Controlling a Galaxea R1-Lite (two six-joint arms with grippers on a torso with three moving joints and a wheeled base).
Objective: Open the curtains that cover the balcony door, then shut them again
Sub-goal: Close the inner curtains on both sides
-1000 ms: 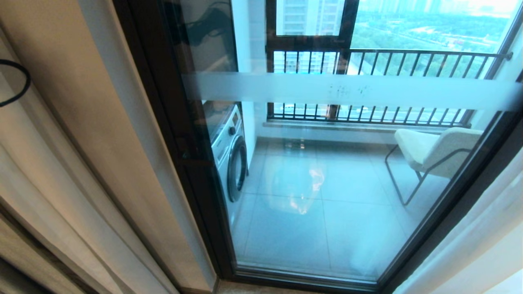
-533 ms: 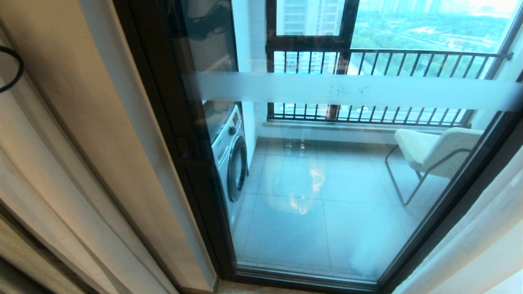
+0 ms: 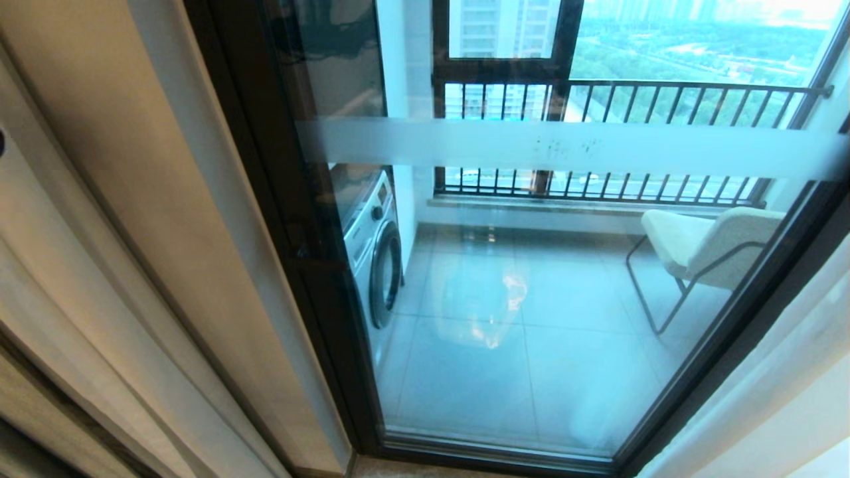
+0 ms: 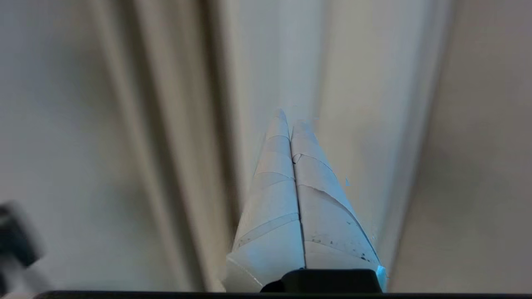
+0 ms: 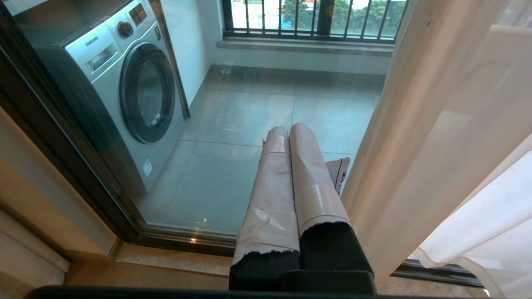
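Tech A: Jaws on both units are pressed together with nothing between them. Left gripper [image 4: 291,124] points into the folds of the left curtain [image 4: 166,124], tips close to the fabric; contact cannot be confirmed. Right gripper [image 5: 291,131] hangs low before the balcony door [image 3: 531,299], just beside the right curtain [image 5: 436,124].

Tech B: Location of the task items?

Tech A: Both curtains [image 3: 133,232] are gathered at the sides. The glass is uncovered, showing the washing machine [image 3: 375,259], the chair [image 3: 704,242] and the railing [image 3: 664,93] beyond. Opening appears complete; closing is judged to be the step in hand.

Tech B: Procedure for closing?

Tech A: Use the closed left jaws as a pusher. Set them behind the leading fold, on the wall side, then sweep level across the glass. Keep the path parallel to the pane, clear of the dark frame [image 3: 299,265]. Sheer fabric slides off smooth fingers easily, so engage deep into the fold and move slowly

Tech B: Hazard?

Tech A: Fabric snagging on the taped fingertips [image 4: 305,166], or bunching instead of travelling
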